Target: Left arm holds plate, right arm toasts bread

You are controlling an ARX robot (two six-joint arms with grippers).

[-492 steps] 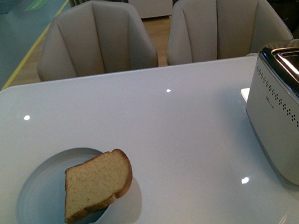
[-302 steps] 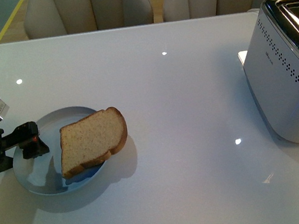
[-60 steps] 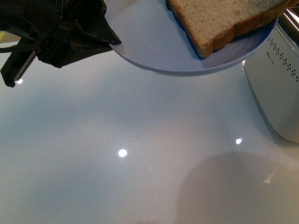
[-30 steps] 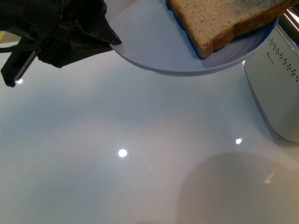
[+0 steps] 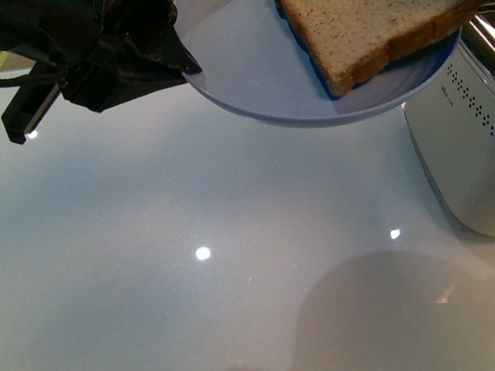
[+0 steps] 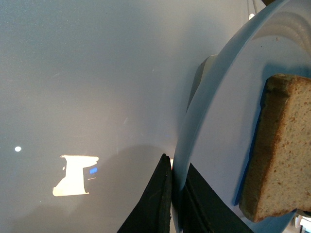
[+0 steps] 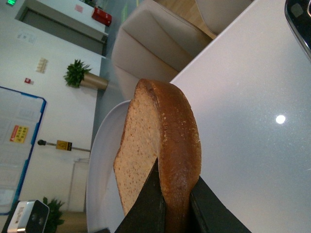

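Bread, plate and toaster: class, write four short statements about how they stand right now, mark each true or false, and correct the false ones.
1. The plate rests on the table. False: the left gripper clamps its rim and holds it above the table.
2. The bread lies on the plate. True.
3. The right gripper has its jaws on either side of the bread's crust. True.
4. The bread is in the toaster. False: it is on the plate.

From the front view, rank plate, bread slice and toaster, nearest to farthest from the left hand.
1. Round pale blue-grey plate: its rim is clamped in the black left hand.
2. Light brown bread slice: on the plate's side away from that hand.
3. White toaster with chrome top: standing far right.
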